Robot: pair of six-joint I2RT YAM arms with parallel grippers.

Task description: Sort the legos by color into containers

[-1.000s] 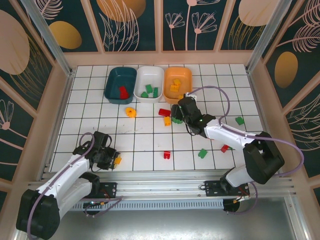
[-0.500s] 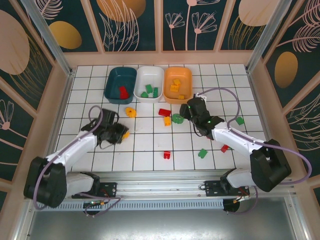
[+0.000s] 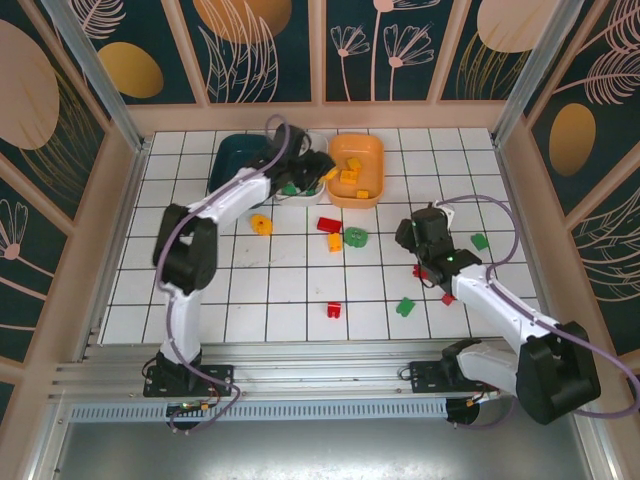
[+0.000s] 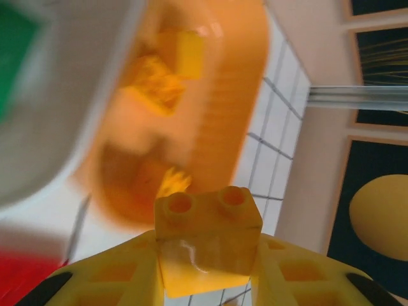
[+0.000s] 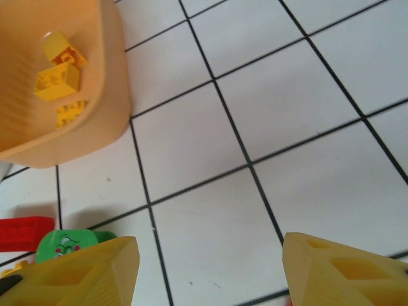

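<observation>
On the desk, nearer than the orange tub, loose red and green legos lie scattered. Near-right of that tub, the right fingers stand apart and empty. The left fingers pinch a yellow brick at the tub's left edge. More yellow bricks lie inside the tub.

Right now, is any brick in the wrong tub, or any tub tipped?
Nothing stands out. The orange tub holds only yellow bricks, the white tub shows green ones; the left arm hides part of it.
</observation>
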